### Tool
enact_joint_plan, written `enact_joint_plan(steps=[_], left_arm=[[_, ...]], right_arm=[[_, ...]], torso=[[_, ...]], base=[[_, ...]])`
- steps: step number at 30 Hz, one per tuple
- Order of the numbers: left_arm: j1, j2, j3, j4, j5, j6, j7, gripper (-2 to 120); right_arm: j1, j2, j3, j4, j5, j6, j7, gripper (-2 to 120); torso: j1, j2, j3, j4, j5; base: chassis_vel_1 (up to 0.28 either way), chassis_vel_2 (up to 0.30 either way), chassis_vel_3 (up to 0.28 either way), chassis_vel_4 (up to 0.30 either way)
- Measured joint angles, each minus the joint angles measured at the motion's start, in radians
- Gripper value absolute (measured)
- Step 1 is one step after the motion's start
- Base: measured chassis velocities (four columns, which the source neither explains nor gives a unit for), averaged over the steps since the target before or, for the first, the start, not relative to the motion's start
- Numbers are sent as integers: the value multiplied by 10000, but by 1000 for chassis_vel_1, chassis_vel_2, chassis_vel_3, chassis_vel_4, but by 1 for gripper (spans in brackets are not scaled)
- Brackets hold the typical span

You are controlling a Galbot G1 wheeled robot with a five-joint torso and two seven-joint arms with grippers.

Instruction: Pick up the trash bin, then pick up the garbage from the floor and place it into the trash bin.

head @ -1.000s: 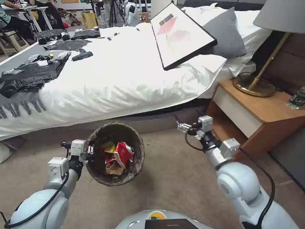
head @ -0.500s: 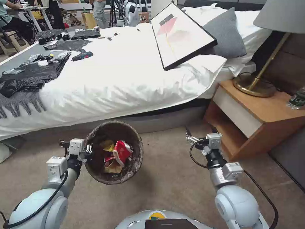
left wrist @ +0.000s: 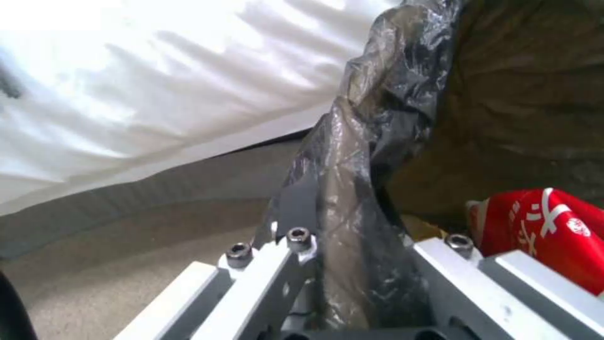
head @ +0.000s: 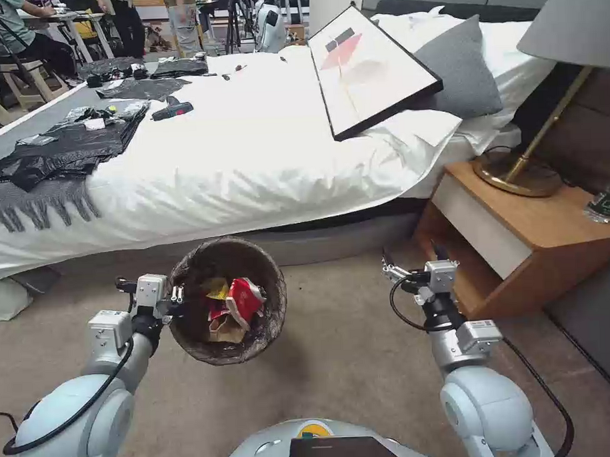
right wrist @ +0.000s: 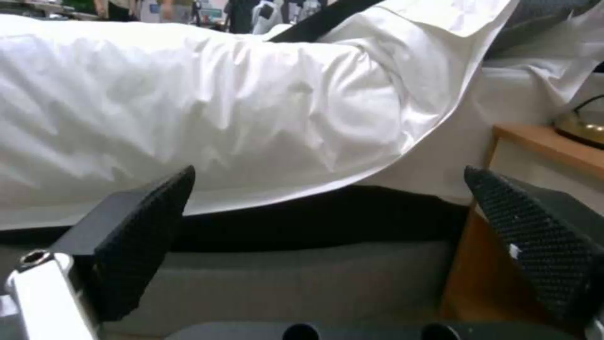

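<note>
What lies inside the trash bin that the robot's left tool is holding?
Inside the trash bin: a red-and-white carton, a yellow wrapper and tan paper. Anything beneath them is covered.

Right gripper (right wrist: 327, 226) empty, two black textured fingers (right wrist: 135, 241) spread wide apart. Facing side of bed (right wrist: 252, 264): white sheet (right wrist: 207, 118) draped over edge, dark gap below, grey base under that. Wooden nightstand (right wrist: 541, 146) just beside bed, brass lamp base (right wrist: 582, 125) on top, cord behind it. Grey pillow (right wrist: 541, 14) at upper corner.
</note>
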Motion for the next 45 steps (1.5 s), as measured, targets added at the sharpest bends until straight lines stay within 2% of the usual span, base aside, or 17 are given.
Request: enact_joint_plan(steps=[19,45], left_arm=[[131,18,-99,0,-32,-17,63,3],[211,1,-93,0,0,-57,169,3]], right_arm=[[-156,-102,439,68,216,-3,-249,100],[164,-212,256,-100,203,-167,-233,100]], torso=[[0,-1,0,0,1],[0,-1,0,0,0]], base=[[0,0,0,0],[38,32,35,38]])
